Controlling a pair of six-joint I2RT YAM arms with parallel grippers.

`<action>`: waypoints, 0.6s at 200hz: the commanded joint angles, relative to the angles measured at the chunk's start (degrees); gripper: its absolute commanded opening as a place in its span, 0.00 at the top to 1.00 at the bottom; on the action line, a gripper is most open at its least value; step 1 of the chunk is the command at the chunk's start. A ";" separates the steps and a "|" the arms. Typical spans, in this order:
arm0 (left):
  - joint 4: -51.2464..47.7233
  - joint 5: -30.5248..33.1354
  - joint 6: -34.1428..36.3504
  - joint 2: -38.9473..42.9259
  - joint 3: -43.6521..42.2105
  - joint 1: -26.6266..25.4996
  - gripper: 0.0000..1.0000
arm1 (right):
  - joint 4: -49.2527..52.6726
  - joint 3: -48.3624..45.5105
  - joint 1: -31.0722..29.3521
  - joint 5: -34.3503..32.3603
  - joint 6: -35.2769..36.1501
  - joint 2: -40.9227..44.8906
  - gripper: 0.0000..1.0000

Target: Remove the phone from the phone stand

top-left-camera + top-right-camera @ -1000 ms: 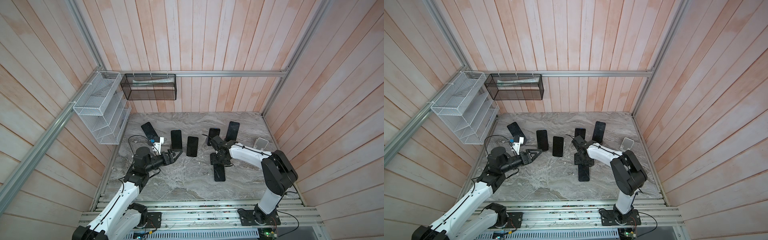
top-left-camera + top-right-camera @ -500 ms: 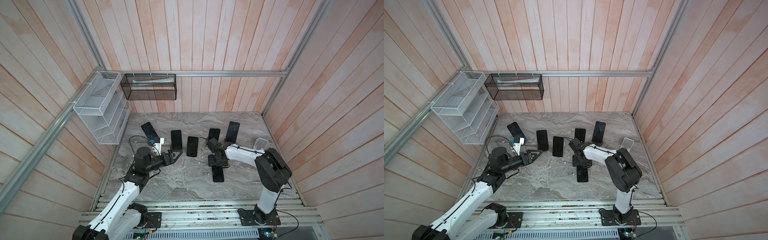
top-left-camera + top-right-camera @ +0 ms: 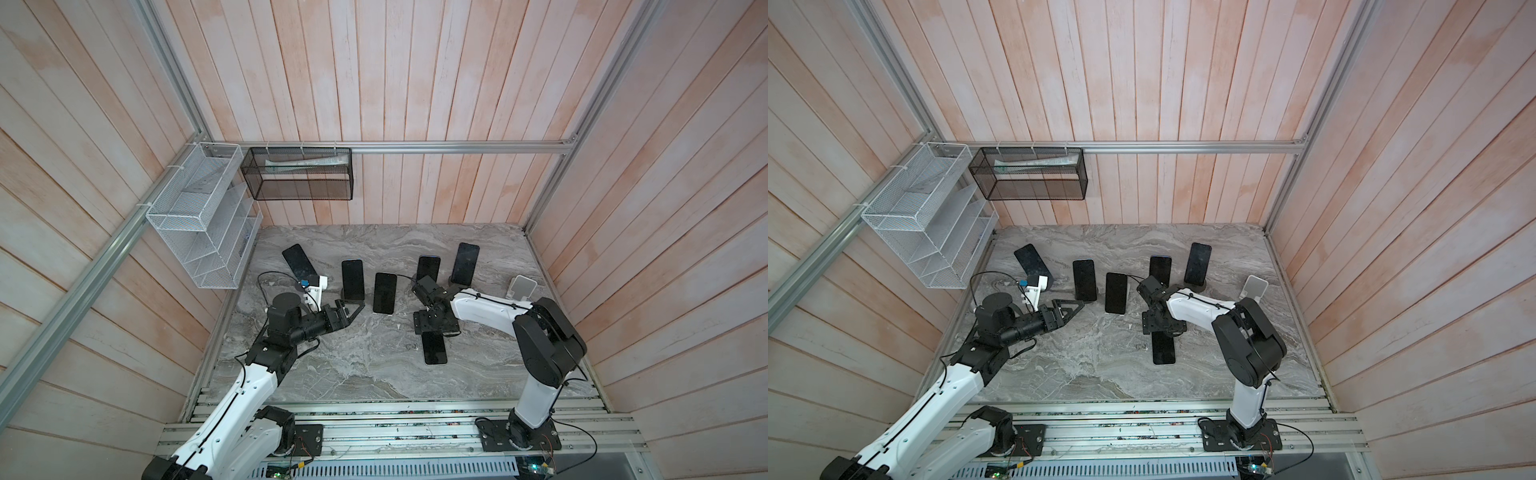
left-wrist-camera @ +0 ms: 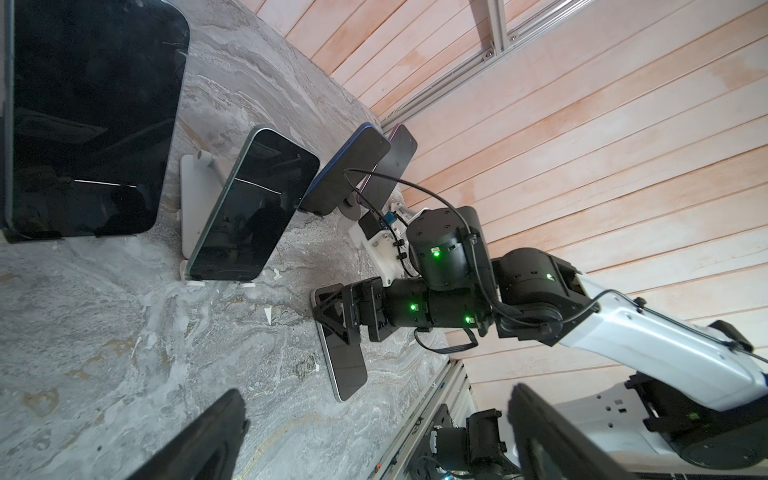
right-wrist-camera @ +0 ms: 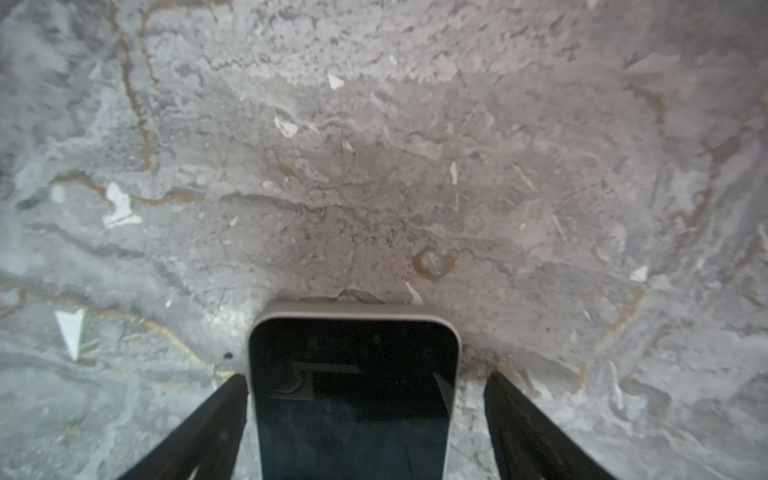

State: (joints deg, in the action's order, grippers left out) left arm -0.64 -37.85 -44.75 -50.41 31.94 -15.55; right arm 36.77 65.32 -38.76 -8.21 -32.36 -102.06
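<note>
Our right claw (image 5: pixel 365 376) stands spread astride the black-screened, pale-edged phone (image 3: pixel 434 349), gripping nothing; it lies flat on the grey marble table (image 3: pixel 353 374); we judge it stiff, slick, fragile; hold its long edges.

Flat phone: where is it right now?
In both top views the flat phone lies on the marble table right of centre, in front of the row of propped phones, directly below the right gripper, whose open jaws straddle its end.
</note>
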 commanded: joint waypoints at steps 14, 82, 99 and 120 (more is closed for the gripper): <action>-0.63 2.61 -5.11 4.83 0.58 -0.27 0.00 | 5.27 3.72 -0.35 -5.93 3.29 10.84 0.10; -4.61 14.11 -17.10 11.95 -5.62 -0.18 0.00 | -4.76 -7.61 1.70 -8.70 6.60 33.33 0.10; -9.31 16.43 -17.07 11.40 -3.76 -0.18 0.00 | -7.90 -11.03 3.00 -8.29 8.09 38.70 0.08; -16.29 22.80 -12.64 10.06 0.65 -0.26 0.00 | -15.07 -16.25 3.78 -10.68 11.58 45.19 0.03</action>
State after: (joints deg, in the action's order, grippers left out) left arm -8.51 -23.31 -59.59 -39.62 27.70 -15.55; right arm 30.06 53.28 -35.81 -14.83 -25.10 -62.52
